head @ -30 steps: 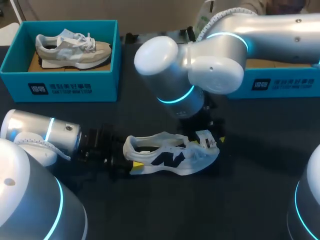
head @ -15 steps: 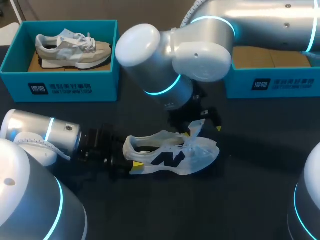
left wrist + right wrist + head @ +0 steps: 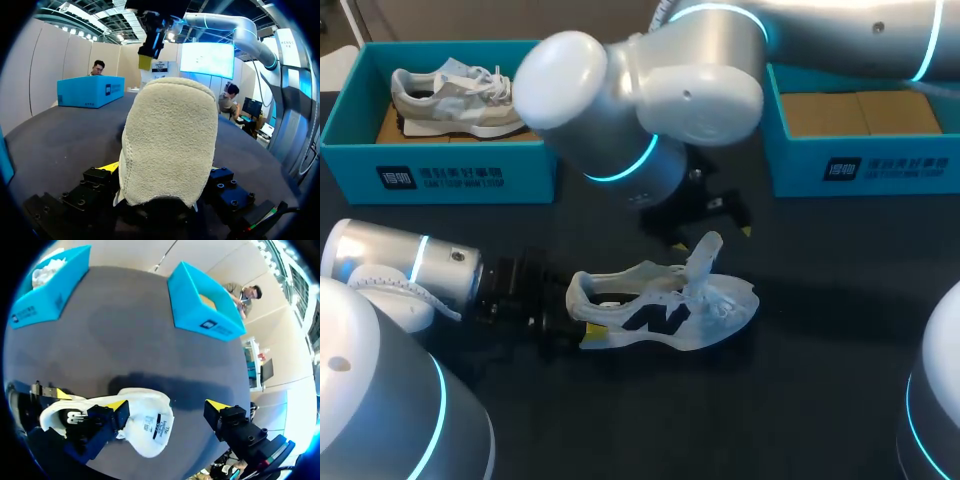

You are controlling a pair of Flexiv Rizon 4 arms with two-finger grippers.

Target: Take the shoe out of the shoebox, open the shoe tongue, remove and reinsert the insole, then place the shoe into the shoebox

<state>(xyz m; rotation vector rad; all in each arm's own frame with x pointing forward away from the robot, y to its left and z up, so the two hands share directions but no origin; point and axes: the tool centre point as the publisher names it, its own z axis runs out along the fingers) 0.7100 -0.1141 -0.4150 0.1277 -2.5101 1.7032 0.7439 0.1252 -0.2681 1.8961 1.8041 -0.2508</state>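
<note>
A white mesh shoe with a dark side logo lies on its sole on the black table. Its tongue stands pulled up. My left gripper is shut on the shoe's heel. In the left wrist view the beige heel fills the space between the fingers of that gripper. My right gripper hangs open just above the tongue, touching nothing. From the right wrist, the shoe lies below the open gripper, with the tongue's label facing up.
A blue shoebox with a bare cardboard floor stands at the back right. Another blue shoebox at the back left holds a grey shoe. My right arm's large elbow hangs over the table's middle.
The right gripper has let go of the tongue, opened wider and risen away to the left. The tongue now stands up. The left gripper and the shoe have stayed put.
</note>
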